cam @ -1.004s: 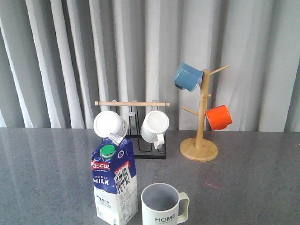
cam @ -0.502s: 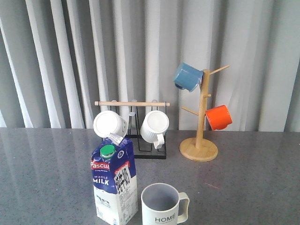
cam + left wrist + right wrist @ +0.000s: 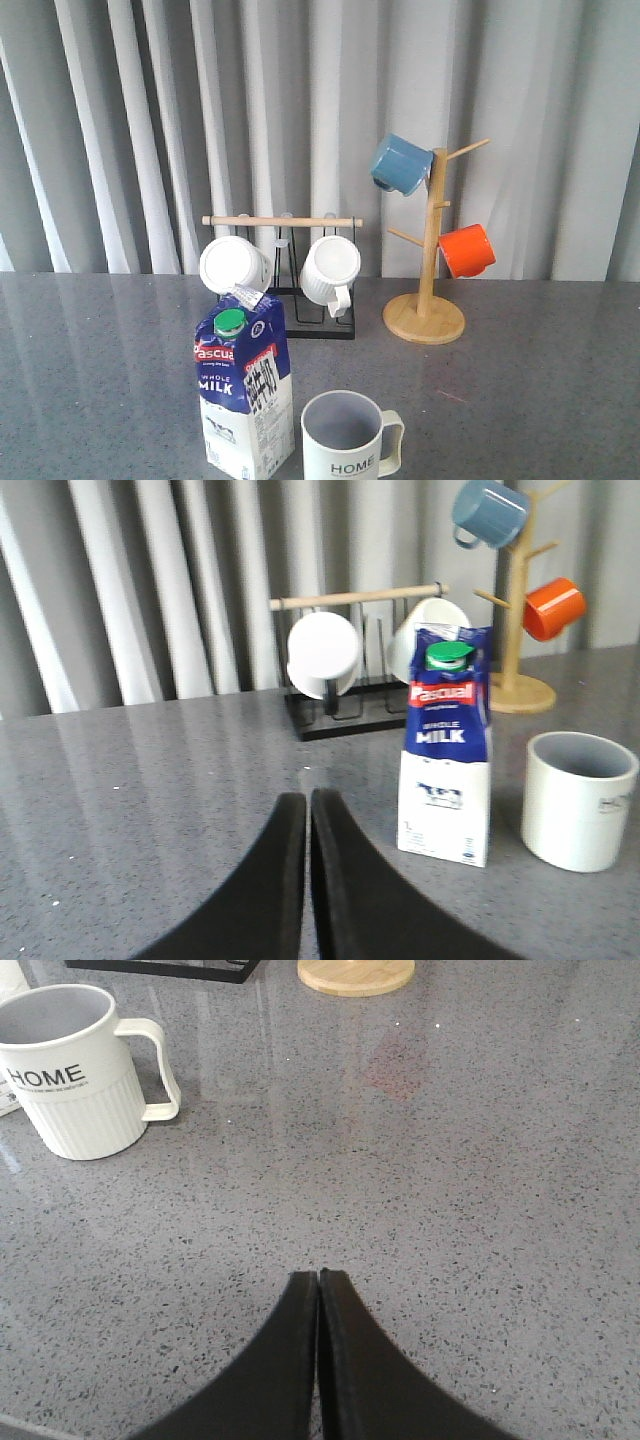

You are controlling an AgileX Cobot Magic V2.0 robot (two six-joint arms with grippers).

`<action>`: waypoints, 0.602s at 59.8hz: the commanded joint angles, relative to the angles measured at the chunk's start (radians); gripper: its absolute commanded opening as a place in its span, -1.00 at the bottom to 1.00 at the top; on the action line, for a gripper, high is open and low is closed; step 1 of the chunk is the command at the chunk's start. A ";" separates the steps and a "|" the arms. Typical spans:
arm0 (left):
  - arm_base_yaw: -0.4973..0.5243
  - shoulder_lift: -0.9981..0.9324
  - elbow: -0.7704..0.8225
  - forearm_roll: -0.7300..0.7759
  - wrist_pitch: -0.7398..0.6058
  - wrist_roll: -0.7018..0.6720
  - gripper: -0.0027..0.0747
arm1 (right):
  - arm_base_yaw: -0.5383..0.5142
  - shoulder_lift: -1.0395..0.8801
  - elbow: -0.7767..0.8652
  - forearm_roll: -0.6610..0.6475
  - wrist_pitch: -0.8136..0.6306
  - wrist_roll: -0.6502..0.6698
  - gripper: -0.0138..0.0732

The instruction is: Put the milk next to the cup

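From where I stand the job looks as good as done: the milk stands upright near the desk's front edge, just beside the cup, a narrow gap between them, and neither claw holds anything. The left claw hangs back from the carton with its dark fingers pressed together, and the right claw sits just as tightly closed over bare desk, well apart from the mug. What is left, I would judge, is little more than the arms pulling away.

The carton is a tall gable-top box of glossy printed card, blue above and white below, with a green round cap and a red band. The cup is matte white with fine vertical ribs on its lower half, a grey inside, a looped handle and "HOME" in dark letters (the handle points away from the carton). The desk is grey speckled stone, polished enough to throw soft reflections. Toward the back edge stand a black wire rack with a wooden bar and a wooden mug tree.
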 commanded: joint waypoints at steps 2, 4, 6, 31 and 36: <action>0.065 -0.108 0.182 -0.025 -0.228 0.000 -0.95 | -0.003 0.008 -0.026 -0.015 -0.065 -0.002 -0.69; 0.086 -0.140 0.229 -0.034 -0.235 0.000 -0.95 | -0.003 0.008 -0.026 -0.015 -0.065 -0.002 -0.69; 0.107 -0.167 0.269 -0.038 -0.239 0.000 -0.95 | -0.003 0.008 -0.026 -0.015 -0.065 -0.002 -0.69; 0.237 -0.235 0.458 -0.027 -0.362 0.005 -0.95 | -0.003 0.008 -0.026 -0.015 -0.065 -0.002 -0.69; 0.237 -0.235 0.458 -0.026 -0.381 0.005 -0.95 | -0.003 0.008 -0.026 -0.015 -0.065 -0.002 -0.69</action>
